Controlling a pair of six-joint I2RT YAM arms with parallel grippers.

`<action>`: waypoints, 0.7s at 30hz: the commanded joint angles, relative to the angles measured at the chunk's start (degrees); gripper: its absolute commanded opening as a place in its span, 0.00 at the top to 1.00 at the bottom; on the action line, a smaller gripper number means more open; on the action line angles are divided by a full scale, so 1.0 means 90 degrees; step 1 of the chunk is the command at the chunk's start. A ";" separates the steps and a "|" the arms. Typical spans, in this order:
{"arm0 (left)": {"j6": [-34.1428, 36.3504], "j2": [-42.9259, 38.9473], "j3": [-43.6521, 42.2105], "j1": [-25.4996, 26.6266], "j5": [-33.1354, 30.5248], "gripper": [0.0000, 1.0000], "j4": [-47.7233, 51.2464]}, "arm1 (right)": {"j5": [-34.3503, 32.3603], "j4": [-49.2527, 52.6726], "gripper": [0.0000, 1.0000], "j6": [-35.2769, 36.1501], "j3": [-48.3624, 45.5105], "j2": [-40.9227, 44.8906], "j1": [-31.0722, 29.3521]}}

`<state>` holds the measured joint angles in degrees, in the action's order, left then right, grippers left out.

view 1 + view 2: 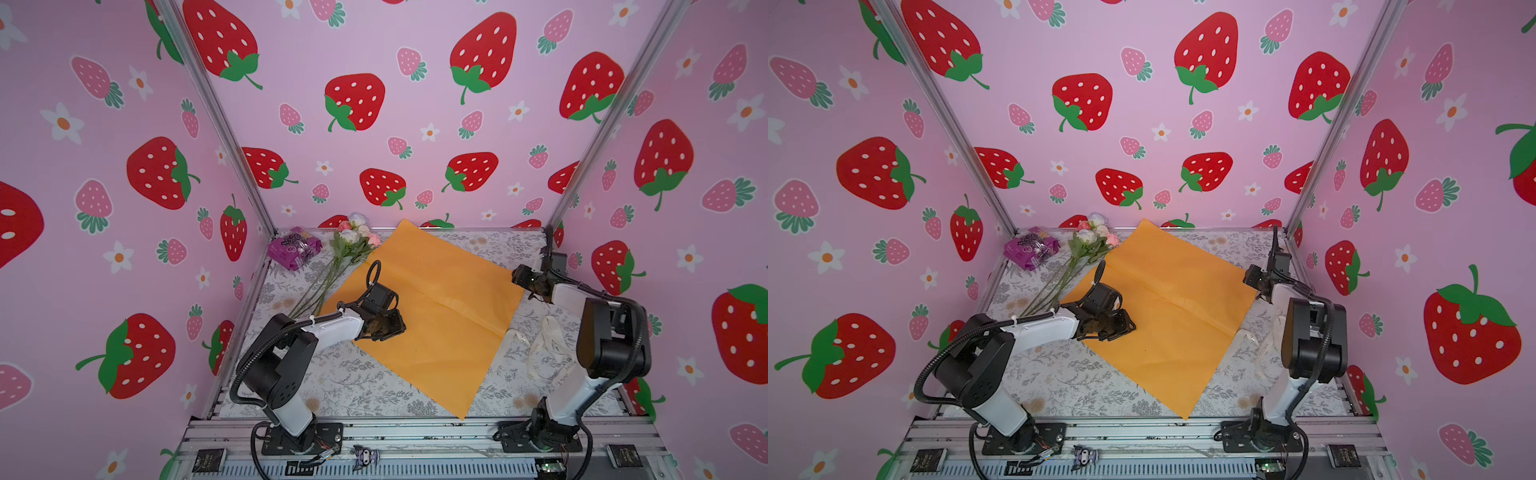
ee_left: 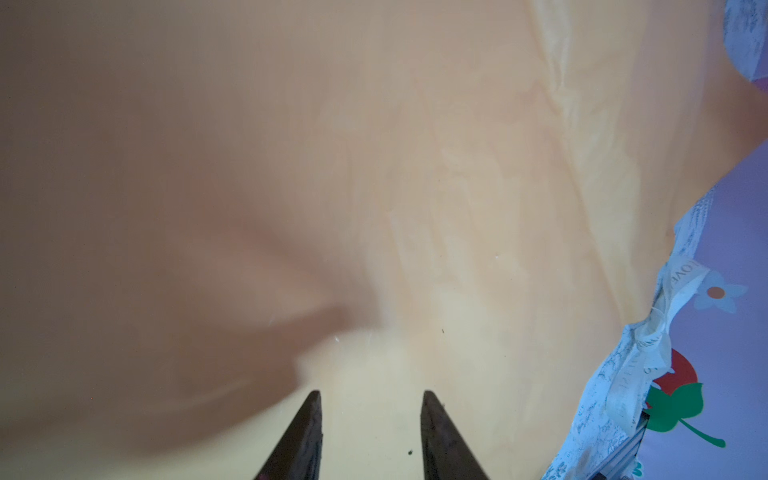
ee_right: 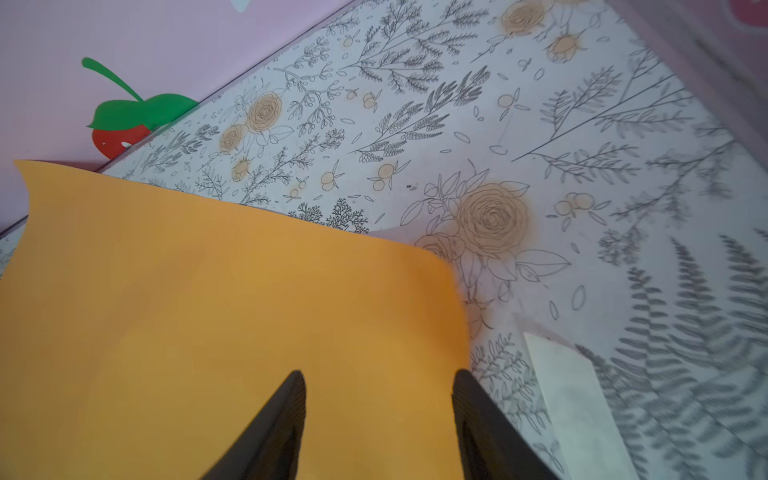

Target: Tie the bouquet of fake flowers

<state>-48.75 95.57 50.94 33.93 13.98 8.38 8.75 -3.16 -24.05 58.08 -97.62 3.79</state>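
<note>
Forearm (image 1: 332,327) reaching inward — left hand (image 2: 371,395) low over orange paper (image 1: 449,291), fingers (image 2: 305,436) parted

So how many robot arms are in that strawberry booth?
2. The left arm reaches low over the orange paper from the near left. The right arm stands at the right side of the table, bending toward the paper's right corner. None seem hidden.

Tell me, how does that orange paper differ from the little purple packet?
The orange paper is a large, flat, plain sheet; the purple packet is small, crinkly and printed. The paper covers the middle of the table; the packet sits in its far left corner. Both lie on the table.
</note>
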 commanded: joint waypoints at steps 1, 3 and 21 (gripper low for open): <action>0.0170 -0.0204 0.0102 -0.0102 -0.0020 0.59 0.0273 | 0.0192 0.0635 0.37 -0.0071 -0.0324 0.0936 -0.0158; 0.0172 -0.0264 0.0015 -0.0208 0.0032 0.59 0.0207 | 0.0876 0.0245 0.38 -0.0215 -0.0788 0.1334 -0.0560; 0.2132 -0.1082 0.1044 -0.1615 -0.1215 0.57 0.2414 | 0.0417 -0.0094 0.82 -0.0685 -0.0459 -0.0579 -0.2824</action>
<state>-37.45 86.87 54.26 22.24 9.85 20.99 17.30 -6.09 -30.20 52.64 -101.78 -21.34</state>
